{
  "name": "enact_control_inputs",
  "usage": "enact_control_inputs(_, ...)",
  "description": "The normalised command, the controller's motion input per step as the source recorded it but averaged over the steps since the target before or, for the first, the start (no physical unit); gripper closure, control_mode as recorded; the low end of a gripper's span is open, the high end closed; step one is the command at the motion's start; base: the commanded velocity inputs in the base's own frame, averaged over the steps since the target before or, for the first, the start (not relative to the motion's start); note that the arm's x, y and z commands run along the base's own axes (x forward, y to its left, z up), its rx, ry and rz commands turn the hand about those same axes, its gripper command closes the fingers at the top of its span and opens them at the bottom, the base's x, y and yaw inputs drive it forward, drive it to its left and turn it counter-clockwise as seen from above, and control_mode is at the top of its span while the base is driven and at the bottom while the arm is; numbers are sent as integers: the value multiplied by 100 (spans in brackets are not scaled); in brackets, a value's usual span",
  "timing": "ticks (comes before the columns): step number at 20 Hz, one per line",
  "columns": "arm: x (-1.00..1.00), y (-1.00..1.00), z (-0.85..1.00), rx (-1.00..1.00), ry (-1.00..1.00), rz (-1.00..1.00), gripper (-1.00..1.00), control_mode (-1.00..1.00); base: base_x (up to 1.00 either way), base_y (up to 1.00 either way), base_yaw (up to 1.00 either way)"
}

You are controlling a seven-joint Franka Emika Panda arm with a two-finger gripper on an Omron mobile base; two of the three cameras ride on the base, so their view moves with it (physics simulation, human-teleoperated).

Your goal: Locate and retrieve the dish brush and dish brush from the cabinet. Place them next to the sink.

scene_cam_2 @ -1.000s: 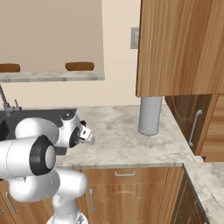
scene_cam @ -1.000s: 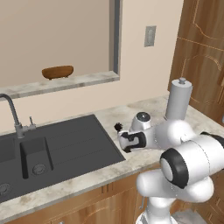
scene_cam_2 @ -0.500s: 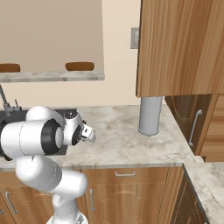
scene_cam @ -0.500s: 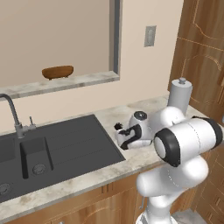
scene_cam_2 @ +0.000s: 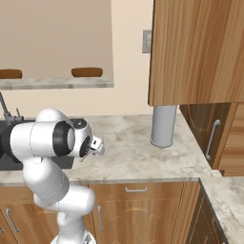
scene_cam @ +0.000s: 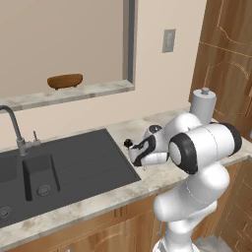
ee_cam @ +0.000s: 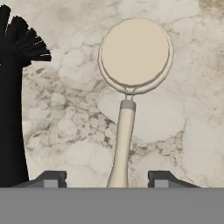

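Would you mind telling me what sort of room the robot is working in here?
A rendered home kitchen, it seems: a dark double-basin sink with a gooseneck tap set in a marble counter, wood cabinets above, and a beige dish brush lying on the counter.

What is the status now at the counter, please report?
Gripper open, its fingertips either side of the beige brush's handle. Beige dish brush lies flat on the marble counter. Black dish brush beside it. Nothing in the way.

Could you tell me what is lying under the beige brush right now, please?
The beige brush lies flat on the marble counter, handle running between the open gripper's tips. The black brush lies apart beside it. The counter directly under the round head is bare.
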Motion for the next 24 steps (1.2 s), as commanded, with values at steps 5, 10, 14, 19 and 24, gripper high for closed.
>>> enact_control_inputs(5,3,-4,13,2,1,1,-100,-100,0,0,0)
enact_control_inputs(10,-18,-19,48,2,0,-5,-100,-100,0,0,0)
enact_control_inputs(14,-33,-21,60,7,0,-6,-100,-100,0,0,0)
enact_control_inputs(19,-50,0,86,7,-1,-4,-100,-100,0,0,0)
enact_control_inputs(24,-62,4,83,5,-6,0,-100,-100,0,0,0)
